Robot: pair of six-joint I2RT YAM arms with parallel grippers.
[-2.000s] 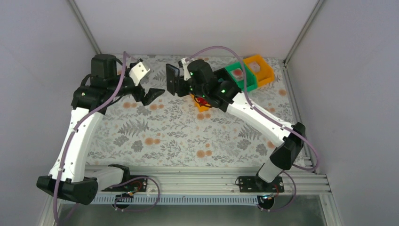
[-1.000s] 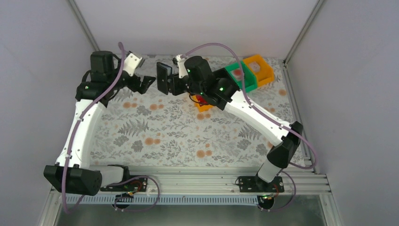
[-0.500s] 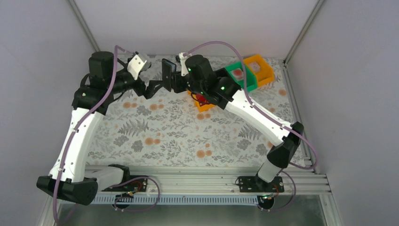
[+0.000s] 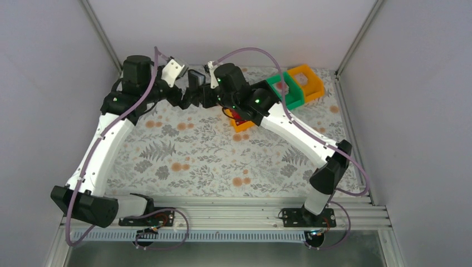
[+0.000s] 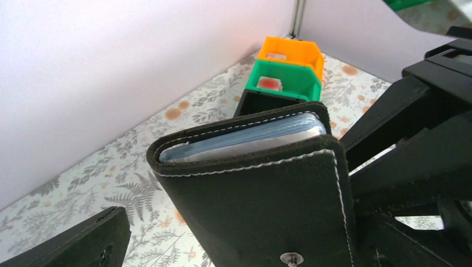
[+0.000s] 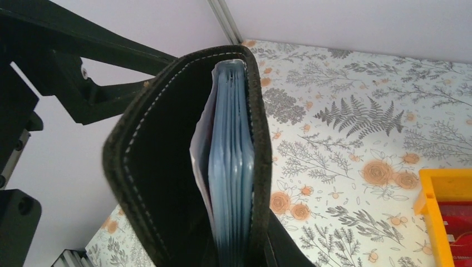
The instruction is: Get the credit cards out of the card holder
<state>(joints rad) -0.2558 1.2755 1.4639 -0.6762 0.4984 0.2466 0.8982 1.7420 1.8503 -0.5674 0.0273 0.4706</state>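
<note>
The black card holder [image 4: 195,78] hangs upright above the table's back, my right gripper [image 4: 202,95] shut on its lower end. In the right wrist view the card holder [image 6: 161,167] gapes slightly, and the pale blue credit cards [image 6: 234,167] stand edge-on inside it. My left gripper [image 4: 187,97] is open right beside the holder. In the left wrist view the stitched holder [image 5: 261,194] fills the space ahead, the cards [image 5: 245,139] showing at its top. One left finger [image 5: 78,245] shows at the lower left; the other at the lower right.
An orange bin [image 4: 308,80], a green bin [image 4: 286,89] and a black bin [image 4: 262,89] line the back right. A small orange tray [image 4: 239,121] with something red lies under the right arm. The enclosure's white walls stand close behind.
My left arm has swung right and back, bringing its open gripper up against the card holder. The right gripper has shifted the holder slightly toward the back.
</note>
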